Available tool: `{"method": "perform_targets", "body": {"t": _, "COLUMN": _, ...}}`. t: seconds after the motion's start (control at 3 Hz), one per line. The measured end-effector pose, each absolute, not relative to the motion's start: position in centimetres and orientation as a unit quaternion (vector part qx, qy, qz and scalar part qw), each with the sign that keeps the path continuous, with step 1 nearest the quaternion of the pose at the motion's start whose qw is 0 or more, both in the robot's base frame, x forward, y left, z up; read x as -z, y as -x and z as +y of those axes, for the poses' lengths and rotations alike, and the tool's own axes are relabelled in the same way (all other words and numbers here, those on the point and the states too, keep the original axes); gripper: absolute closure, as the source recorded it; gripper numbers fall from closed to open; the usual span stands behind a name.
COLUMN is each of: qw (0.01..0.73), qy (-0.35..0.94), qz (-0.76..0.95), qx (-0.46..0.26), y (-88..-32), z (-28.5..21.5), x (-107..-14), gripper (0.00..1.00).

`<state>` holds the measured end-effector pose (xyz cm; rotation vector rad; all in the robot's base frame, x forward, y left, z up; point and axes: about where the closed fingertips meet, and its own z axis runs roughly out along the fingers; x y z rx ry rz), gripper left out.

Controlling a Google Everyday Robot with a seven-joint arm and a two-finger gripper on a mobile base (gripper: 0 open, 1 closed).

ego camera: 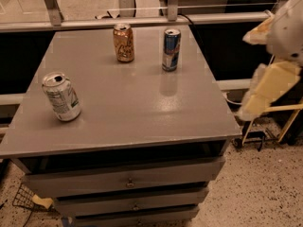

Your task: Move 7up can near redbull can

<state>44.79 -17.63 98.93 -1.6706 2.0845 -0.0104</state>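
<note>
The 7up can [61,96], silver-white with green print and slightly dented, stands upright near the left edge of the grey table [132,112]. The redbull can [171,49], slim and blue-and-silver, stands upright at the back right of the table. The two cans are far apart. My gripper [267,86], cream and white, hangs off the table's right edge, away from both cans and holding nothing that I can see.
A copper-orange can [123,42] stands at the back of the table, left of the redbull can. The table has drawers [128,181] in its front. A metal rail [142,20] runs behind it. A yellow-framed stand [284,122] is on the floor at right.
</note>
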Motion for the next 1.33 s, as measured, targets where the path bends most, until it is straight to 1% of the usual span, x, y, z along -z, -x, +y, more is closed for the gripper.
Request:
{"method": "perform_targets", "body": {"t": 0.33, "qw": 0.268, "qy": 0.63, "qz": 0.723, "qx": -0.092, "y": -46.1, "z": -11.2, "x": -96.3, "gripper": 0.0}}
{"method": "perform_targets", "body": {"t": 0.67, "qw": 0.29, "qy": 0.636, "qz": 0.694, "qx": -0.172, "y": -46.0, "z": -2.9, "x": -93.3, "gripper": 0.0}}
{"method": "perform_targets", "body": {"t": 1.0, "qw": 0.29, "qy": 0.637, "qz": 0.694, "qx": -0.172, "y": -46.0, "z": -2.9, "x": -93.4, "gripper": 0.0}}
{"method": "perform_targets", "body": {"t": 1.33, "qw": 0.299, "qy": 0.623, "qz": 0.698, "qx": -0.186, "y": -46.6, "z": -1.7, "x": -92.3, "gripper": 0.0}}
